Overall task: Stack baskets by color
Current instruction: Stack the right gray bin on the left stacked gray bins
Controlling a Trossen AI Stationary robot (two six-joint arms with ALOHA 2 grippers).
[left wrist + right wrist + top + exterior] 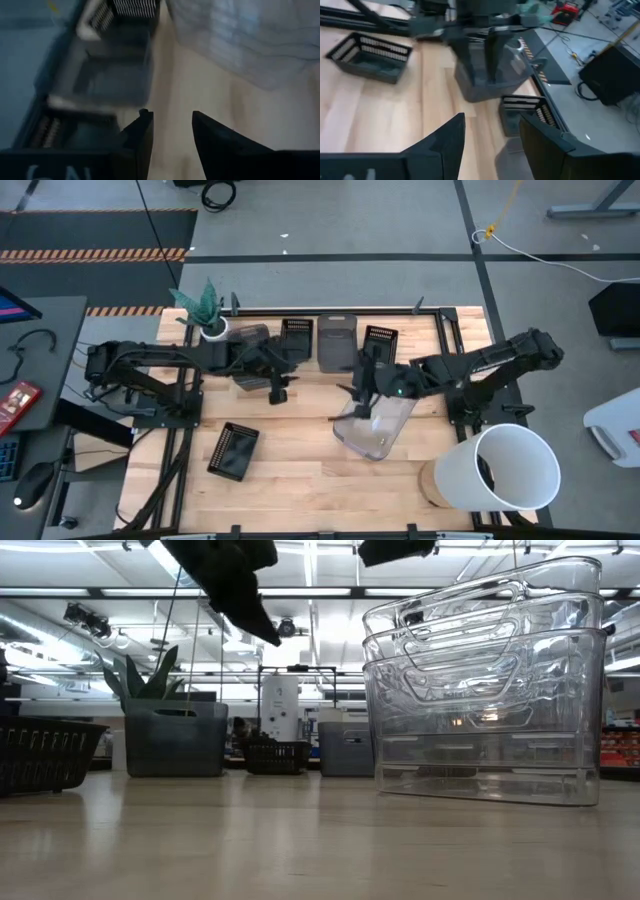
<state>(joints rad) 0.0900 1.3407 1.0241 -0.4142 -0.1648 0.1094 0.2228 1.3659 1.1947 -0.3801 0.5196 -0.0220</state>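
Left hand (pixel 172 131) open over blurred grey baskets (pixel 107 80), edges cut off.

Nested clear plastic bins (pixel 378 427) are sitting right of centre on the wooden worktop (pixel 300 480). A black slotted basket (pixel 233 451) is lying toward the front left. Along the back edge, two smoky grey bins (pixel 337 340) and two more black slotted baskets (pixel 380 340) are standing in a row, beside a potted green plant (pixel 207 308) at the back left. A big white round bucket (pixel 505 467) is lying at the front right corner.

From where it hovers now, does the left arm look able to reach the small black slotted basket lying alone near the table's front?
Probably yes: the lone small black slotted basket sits on bare wood, nothing between it and the open left gripper.
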